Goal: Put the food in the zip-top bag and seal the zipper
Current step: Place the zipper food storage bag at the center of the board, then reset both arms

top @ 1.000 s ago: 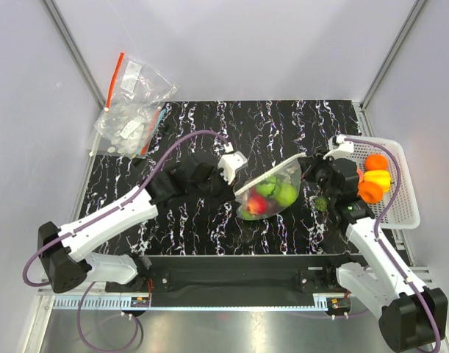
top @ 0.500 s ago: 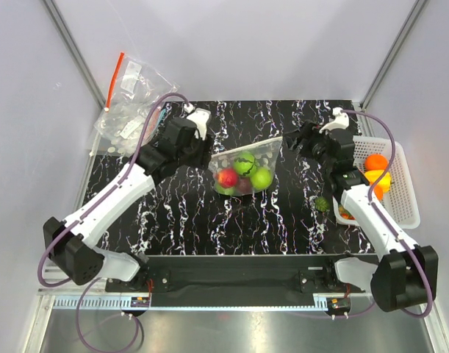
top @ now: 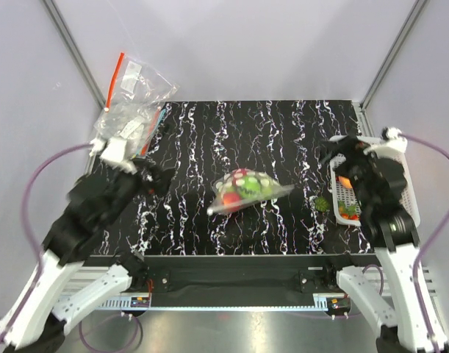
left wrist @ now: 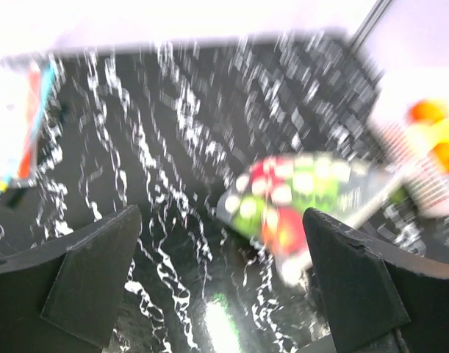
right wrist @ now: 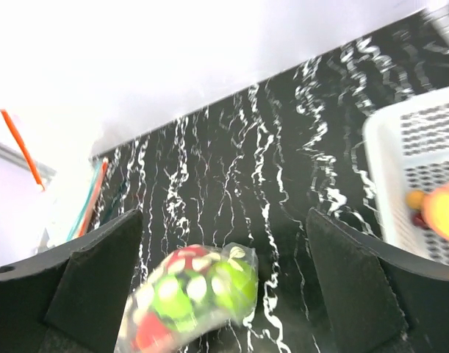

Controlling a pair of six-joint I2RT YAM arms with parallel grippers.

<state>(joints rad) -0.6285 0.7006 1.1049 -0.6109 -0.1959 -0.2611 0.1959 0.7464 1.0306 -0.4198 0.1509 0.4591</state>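
The dotted zip-top bag (top: 248, 191) lies on the black marbled table with red and green food (top: 245, 188) inside it, and nothing holds it. A pale edge along its near side looks like the zipper (top: 272, 195); whether it is pressed shut cannot be told. My left gripper (top: 152, 180) is open and well left of the bag. My right gripper (top: 333, 151) is open and off to the bag's right. The left wrist view is blurred, with the bag (left wrist: 301, 197) beyond the empty open gripper (left wrist: 224, 294). In the right wrist view the bag (right wrist: 198, 294) lies below the open gripper (right wrist: 224, 294).
A white basket (top: 397, 151) at the right edge holds orange and red food (top: 347, 209), partly hidden by the right arm. A small green piece (top: 322, 202) lies on the table beside it. A clear bag with a red strip (top: 132, 103) lies at the back left.
Both grippers have opened, let go of the bag and drawn back to their own sides. The bag, held up between them a second ago, now lies on the table.
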